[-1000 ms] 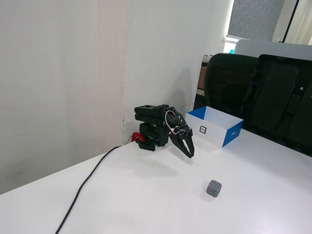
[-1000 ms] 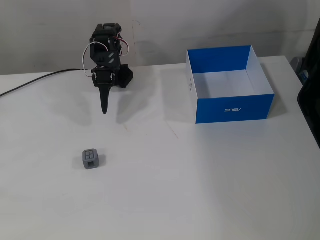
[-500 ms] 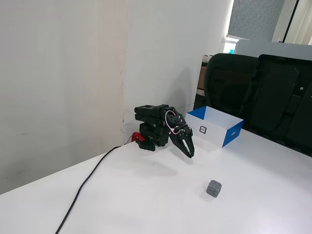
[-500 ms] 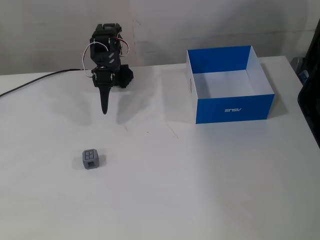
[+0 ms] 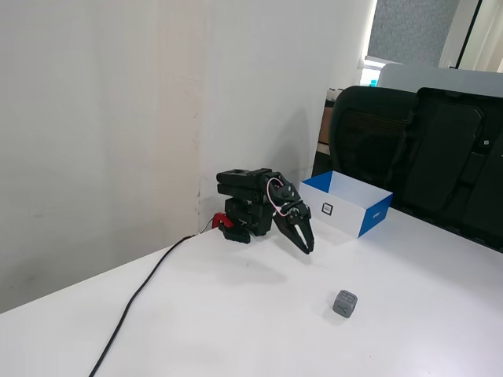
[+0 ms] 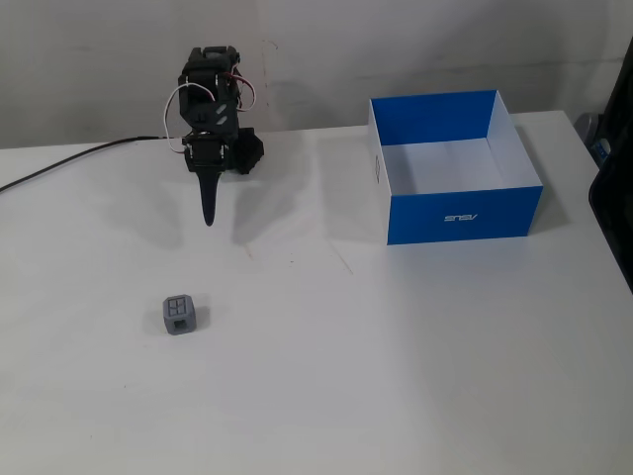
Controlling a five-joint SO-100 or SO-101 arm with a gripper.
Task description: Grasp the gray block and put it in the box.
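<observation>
The gray block (image 5: 344,303) (image 6: 179,315) is a small cube with dark marks, lying alone on the white table. My gripper (image 5: 308,247) (image 6: 207,220) hangs folded near the arm's base, pointing down just above the table, shut and empty. In a fixed view the block lies well in front of the gripper tip and slightly left of it. The box (image 5: 376,218) (image 6: 465,213), blue outside and white inside, stands open and empty to the right of the arm. A small black square mark shows on its white side.
A black cable (image 5: 141,290) (image 6: 69,163) runs from the arm's base across the table to the left edge. Black office chairs (image 5: 416,149) stand behind the box. A white wall (image 5: 118,118) rises directly behind the arm.
</observation>
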